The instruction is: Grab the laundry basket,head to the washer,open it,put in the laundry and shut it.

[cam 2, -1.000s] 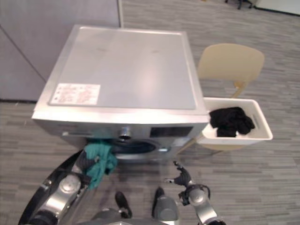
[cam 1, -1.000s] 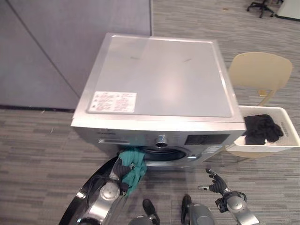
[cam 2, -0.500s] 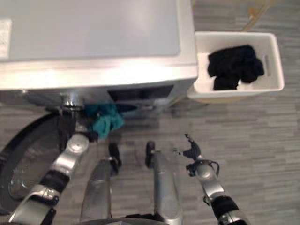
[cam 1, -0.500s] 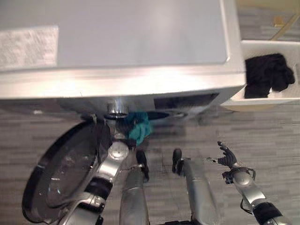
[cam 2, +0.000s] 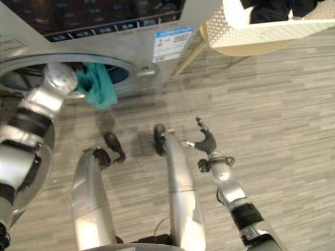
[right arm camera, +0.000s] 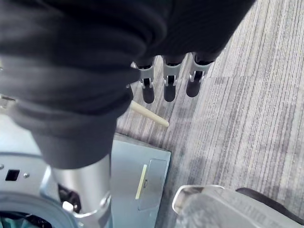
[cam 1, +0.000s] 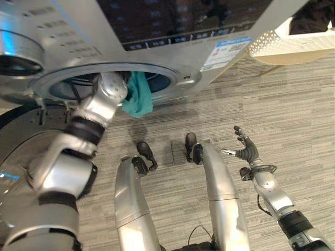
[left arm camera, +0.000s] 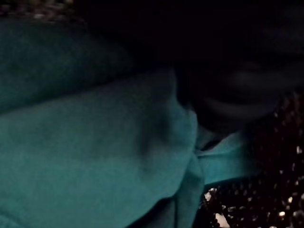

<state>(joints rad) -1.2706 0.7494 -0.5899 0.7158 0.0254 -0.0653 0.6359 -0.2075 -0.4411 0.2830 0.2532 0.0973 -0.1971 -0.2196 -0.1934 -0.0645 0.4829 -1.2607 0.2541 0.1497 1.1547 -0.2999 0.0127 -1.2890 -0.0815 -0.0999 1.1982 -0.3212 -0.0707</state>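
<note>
Teal cloth garment [cam 1: 137, 94] hangs at silver washer's round opening [cam 1: 172, 83]; left hand inside, grip indeterminate. Right hand [cam 1: 247, 151] open, fingers relaxed, above floor.

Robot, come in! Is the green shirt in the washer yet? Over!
Left arm deep in washer. Teal cloth half over drum opening, not fully in. Right hand open, idle. More laundry in basket.

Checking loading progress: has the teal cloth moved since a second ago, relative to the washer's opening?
Yes. The teal cloth hung outside, below the washer's opening before; now it is drawn up into the opening's rim, partly inside, with the left arm reaching in.
</note>
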